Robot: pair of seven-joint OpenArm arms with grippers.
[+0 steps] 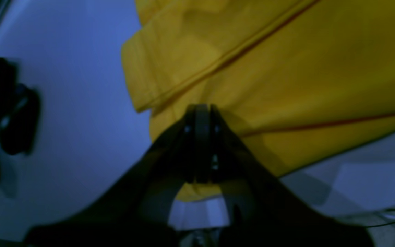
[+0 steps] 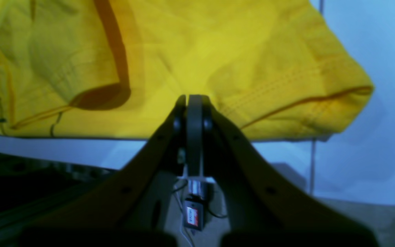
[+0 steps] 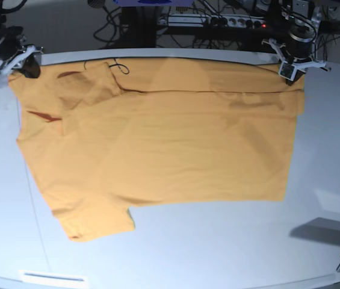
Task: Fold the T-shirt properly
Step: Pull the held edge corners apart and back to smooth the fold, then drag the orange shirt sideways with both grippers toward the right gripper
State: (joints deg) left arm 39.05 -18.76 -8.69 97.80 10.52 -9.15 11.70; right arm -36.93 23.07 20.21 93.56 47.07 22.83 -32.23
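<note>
Hand on our left (image 1: pixel 200 113) pinches the T-shirt (image 3: pixel 157 150) edge at upper right of the base view; our right hand (image 2: pixel 190 103) clamps the upper-left edge. We see orange-yellow cloth spread wrinkled across the table (image 3: pixel 218 247).

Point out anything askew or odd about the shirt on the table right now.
The orange-yellow cloth T-shirt lies skewed: its near sleeve juts out unfolded, and the far sleeve is doubled over with dark curved printed lines showing beside it. No damage shows.
</note>
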